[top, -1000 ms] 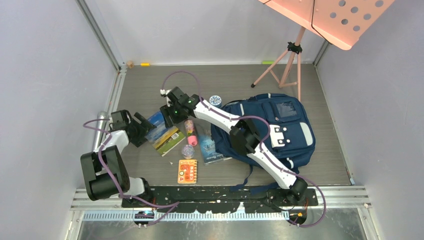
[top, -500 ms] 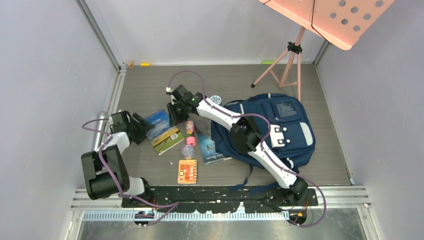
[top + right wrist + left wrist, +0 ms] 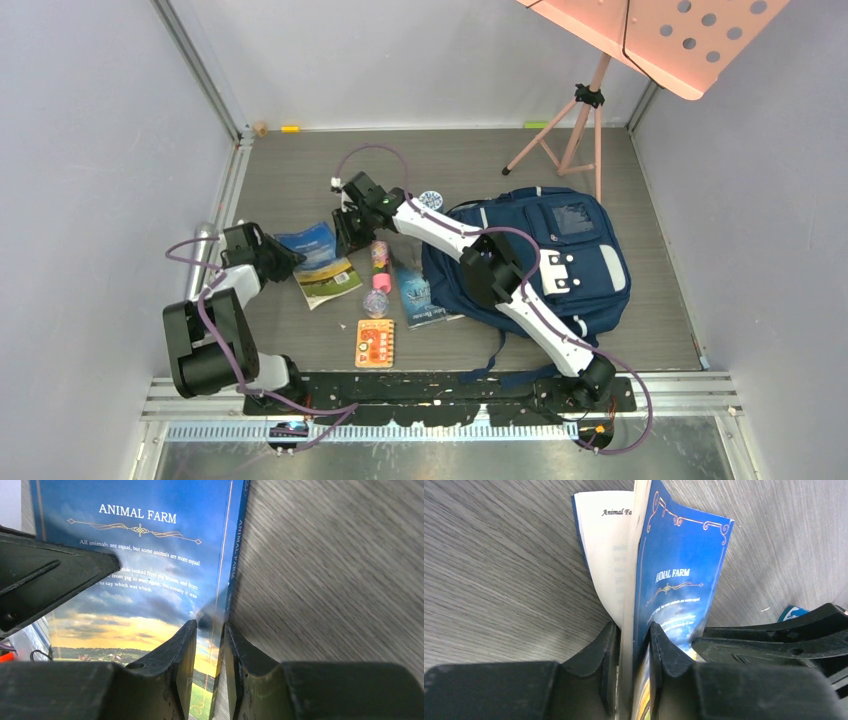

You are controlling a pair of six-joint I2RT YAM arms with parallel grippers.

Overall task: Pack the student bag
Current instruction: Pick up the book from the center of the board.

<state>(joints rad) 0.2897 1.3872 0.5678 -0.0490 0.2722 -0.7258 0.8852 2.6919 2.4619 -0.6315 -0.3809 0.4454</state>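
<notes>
The Animal Farm book [image 3: 322, 262], blue with a sunset cover, lies left of the middle of the floor, its cover bowed up. My left gripper [image 3: 287, 262] is shut on its left edge, and the fingers [image 3: 606, 650] pinch cover and pages [image 3: 674, 575]. At the far edge my right gripper [image 3: 347, 230] is part open around the book's spine [image 3: 135, 555], one finger [image 3: 182, 650] lying on the cover. The student bag [image 3: 560, 255], navy with white patches, lies flat to the right under the right arm.
Between book and bag lie a pink bottle [image 3: 380, 256], a clear round item [image 3: 375, 303], a second blue book [image 3: 416, 292] partly under the bag, and an orange card [image 3: 375, 343]. A round badge [image 3: 431, 200] and a pink stand's tripod [image 3: 565, 135] sit farther back.
The left gripper has closed on the Animal Farm book. The left gripper stayed at its left edge, and the cover now bows upward between the two grippers.
</notes>
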